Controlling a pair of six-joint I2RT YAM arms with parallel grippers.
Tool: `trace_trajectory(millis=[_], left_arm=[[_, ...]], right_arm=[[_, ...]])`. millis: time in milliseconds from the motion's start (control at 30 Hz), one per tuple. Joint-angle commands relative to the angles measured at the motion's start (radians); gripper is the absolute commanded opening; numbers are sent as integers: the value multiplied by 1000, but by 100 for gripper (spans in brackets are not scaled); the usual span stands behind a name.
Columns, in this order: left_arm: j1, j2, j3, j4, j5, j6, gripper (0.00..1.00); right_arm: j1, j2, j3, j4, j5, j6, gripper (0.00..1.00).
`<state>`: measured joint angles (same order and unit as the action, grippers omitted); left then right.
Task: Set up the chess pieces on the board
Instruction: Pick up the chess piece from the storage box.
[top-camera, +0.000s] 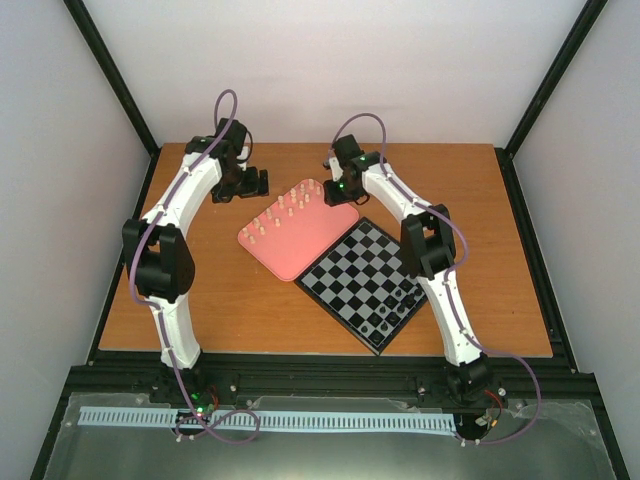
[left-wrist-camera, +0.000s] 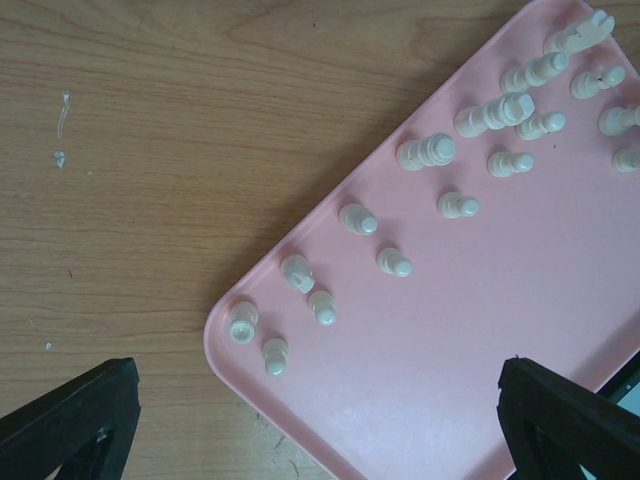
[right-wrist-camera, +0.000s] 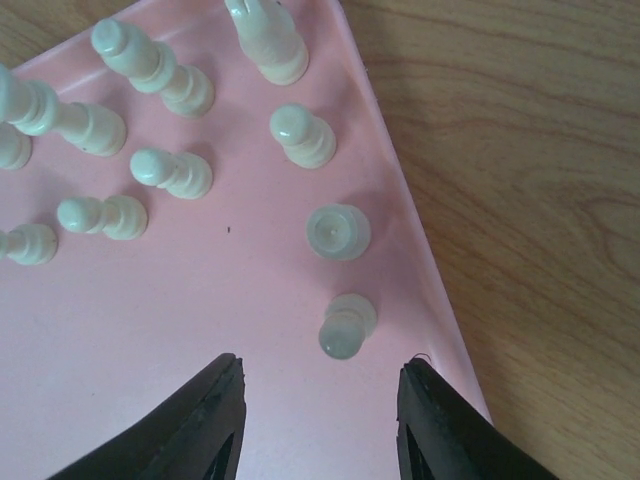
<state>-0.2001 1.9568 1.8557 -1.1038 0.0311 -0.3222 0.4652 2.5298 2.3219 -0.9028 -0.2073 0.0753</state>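
Sixteen cream pieces (left-wrist-camera: 458, 206) all stand on the pink tray (left-wrist-camera: 450, 350), upper left of the board (top-camera: 350, 270). The right gripper hangs over the tray, the left over bare table beside it. The left gripper (left-wrist-camera: 318, 375) has its jaws wide apart, holding nothing. The right gripper (right-wrist-camera: 320, 368) has its jaws partly apart, with one piece just ahead of the gap. Only the top view shows more than a sliver of the board. The right arm (top-camera: 430, 250) hides part of it. Its black pieces (top-camera: 390, 315) are too tiny to count.

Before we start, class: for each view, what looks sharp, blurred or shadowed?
Top external: even light, chess pieces tiny specks on the pink tray. Left wrist: pieces crisp, left gripper featureless black. Right wrist: nearest pawn slightly soft, faint shadows.
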Motion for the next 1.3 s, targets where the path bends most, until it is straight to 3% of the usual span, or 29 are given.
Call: trace_trajectory(millis=[0, 867, 1267], left_arm=[[8, -31, 35, 2, 10, -19, 100], [34, -9, 35, 1, 43, -27, 100], [38, -6, 23, 7, 53, -32, 100]], right_arm=[[1, 36, 62, -9, 21, 8, 44], [0, 112, 119, 29, 30, 40, 38], [0, 108, 120, 9, 22, 41, 14]])
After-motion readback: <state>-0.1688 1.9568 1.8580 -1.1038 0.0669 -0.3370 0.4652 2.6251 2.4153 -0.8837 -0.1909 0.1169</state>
